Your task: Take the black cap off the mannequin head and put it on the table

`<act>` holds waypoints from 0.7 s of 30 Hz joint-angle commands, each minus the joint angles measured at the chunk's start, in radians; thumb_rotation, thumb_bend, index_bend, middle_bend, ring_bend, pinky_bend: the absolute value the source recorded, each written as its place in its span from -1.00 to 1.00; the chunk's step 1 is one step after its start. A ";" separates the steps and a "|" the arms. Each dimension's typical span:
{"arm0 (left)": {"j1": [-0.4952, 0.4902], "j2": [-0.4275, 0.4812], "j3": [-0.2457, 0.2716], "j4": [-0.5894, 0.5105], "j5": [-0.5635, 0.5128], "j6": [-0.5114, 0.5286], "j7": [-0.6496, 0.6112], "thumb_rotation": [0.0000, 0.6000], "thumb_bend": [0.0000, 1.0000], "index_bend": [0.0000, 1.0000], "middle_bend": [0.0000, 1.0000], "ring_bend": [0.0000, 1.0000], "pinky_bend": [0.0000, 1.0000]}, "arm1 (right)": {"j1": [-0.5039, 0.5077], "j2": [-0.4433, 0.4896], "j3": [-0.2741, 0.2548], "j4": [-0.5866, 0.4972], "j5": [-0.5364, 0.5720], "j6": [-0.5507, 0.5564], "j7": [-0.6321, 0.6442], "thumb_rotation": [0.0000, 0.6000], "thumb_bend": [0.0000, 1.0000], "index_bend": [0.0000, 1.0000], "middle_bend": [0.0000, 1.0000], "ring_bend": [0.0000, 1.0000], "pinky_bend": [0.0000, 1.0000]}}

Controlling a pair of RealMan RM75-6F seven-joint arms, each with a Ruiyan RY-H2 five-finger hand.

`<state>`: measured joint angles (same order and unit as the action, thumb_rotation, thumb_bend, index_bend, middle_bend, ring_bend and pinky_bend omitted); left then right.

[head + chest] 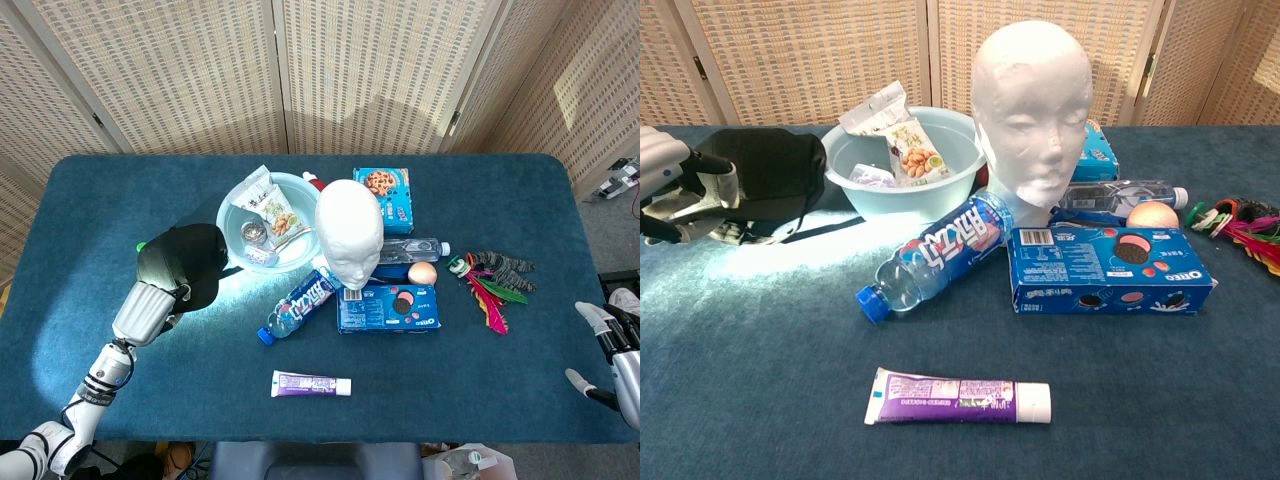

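The white mannequin head stands bare at the table's middle. The black cap sits low over the blue table, just left of the pale blue bowl. My left hand grips the cap's near-left edge, with its fingers on the fabric. Whether the cap rests fully on the cloth I cannot tell. My right hand hangs beyond the table's right front corner, fingers apart and holding nothing; the chest view does not show it.
The bowl holds snack packets. In front of the head lie a blue drink bottle, an Oreo box and a toothpaste tube. A cookie box, a clear bottle, a peach and feathers sit to the right.
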<state>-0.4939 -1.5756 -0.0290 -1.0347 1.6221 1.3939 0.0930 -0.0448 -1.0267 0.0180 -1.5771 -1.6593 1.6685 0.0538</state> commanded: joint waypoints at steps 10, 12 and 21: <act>0.004 0.006 -0.016 -0.115 -0.119 -0.145 0.173 1.00 -0.50 -0.44 0.53 0.71 1.00 | -0.006 -0.005 -0.002 0.013 0.010 0.003 0.012 1.00 -0.79 -0.69 -0.56 -0.72 -0.59; 0.013 0.017 -0.024 -0.156 -0.146 -0.150 0.216 1.00 -0.71 -0.76 0.31 0.53 1.00 | -0.007 -0.006 -0.001 0.016 0.012 0.002 0.014 1.00 -0.79 -0.69 -0.56 -0.72 -0.59; 0.054 0.070 -0.044 -0.310 -0.220 -0.127 0.365 1.00 -1.00 -1.00 -0.68 -0.32 0.60 | -0.001 -0.011 0.000 0.024 0.013 -0.006 0.021 1.00 -0.79 -0.69 -0.56 -0.71 -0.59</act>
<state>-0.4528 -1.5217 -0.0677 -1.3157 1.4182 1.2565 0.4372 -0.0460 -1.0381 0.0179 -1.5529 -1.6465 1.6625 0.0746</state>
